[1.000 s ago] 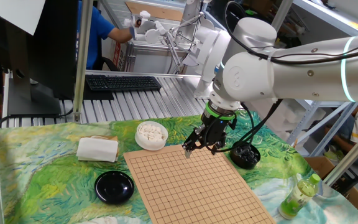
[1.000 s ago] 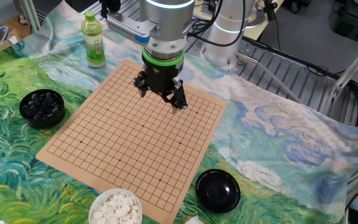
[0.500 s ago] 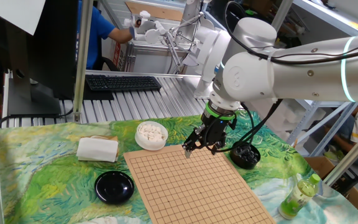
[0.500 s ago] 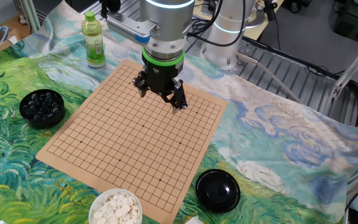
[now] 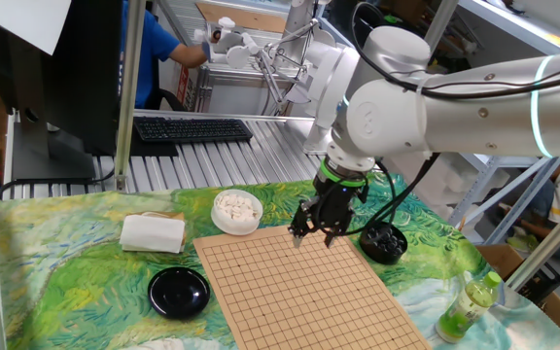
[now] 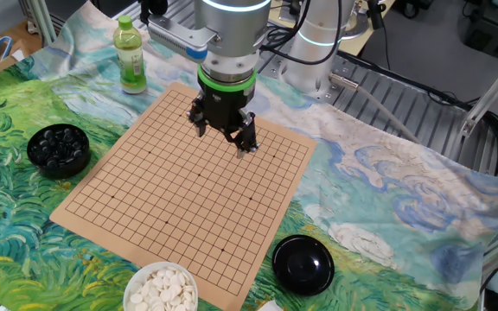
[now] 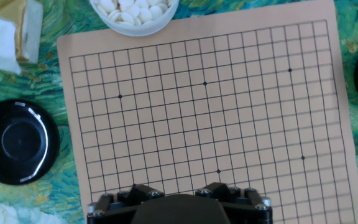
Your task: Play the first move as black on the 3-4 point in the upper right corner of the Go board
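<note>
Painted tablecloth (image 6: 387, 186); bottle (image 6: 130, 55) absent from hand view; end effector (image 6: 224, 138) open, empty.

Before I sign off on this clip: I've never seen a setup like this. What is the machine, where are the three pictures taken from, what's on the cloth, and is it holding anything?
It is a single white robot arm with a two-finger gripper pointing down over a wooden Go board. Two pictures come from fixed cameras on opposite sides of the table; the third looks down from the hand itself. On the painted cloth lie a bowl of black stones, a bowl of white stones, a black lid, a green bottle and a folded white cloth. The board has no stones on it. No stone shows in the gripper; its fingertips are too small to read.
</note>
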`<state>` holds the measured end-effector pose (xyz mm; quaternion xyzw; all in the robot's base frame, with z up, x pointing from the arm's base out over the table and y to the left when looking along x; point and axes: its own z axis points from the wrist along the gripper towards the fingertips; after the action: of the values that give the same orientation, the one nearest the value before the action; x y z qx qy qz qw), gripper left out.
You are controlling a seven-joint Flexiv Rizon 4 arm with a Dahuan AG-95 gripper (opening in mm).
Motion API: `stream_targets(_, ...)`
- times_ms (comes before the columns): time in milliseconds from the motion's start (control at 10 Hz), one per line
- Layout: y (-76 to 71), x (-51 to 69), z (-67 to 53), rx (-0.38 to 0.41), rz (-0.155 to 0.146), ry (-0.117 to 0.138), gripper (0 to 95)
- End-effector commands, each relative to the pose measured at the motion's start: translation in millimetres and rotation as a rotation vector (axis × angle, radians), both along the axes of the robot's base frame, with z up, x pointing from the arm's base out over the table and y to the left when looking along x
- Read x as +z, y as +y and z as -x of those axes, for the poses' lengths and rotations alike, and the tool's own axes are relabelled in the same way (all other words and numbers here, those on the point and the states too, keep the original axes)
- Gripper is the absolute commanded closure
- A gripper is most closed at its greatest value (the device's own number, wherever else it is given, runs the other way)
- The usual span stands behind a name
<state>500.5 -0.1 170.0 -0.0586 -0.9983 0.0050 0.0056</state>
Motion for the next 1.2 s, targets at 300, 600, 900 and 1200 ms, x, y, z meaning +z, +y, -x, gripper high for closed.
stream_targets(300,0.3,-0.9,0.2,-0.147,0.006,0.015,95.0)
stream_targets(600,0.3,-0.9,0.2,-0.154,0.005,0.017,95.0)
stream_targets(900,0.3,-1.0,0.1,-0.156,0.003,0.018,95.0)
stream_targets(1200,0.3,-1.0,0.1,-0.162,0.002,0.018,95.0)
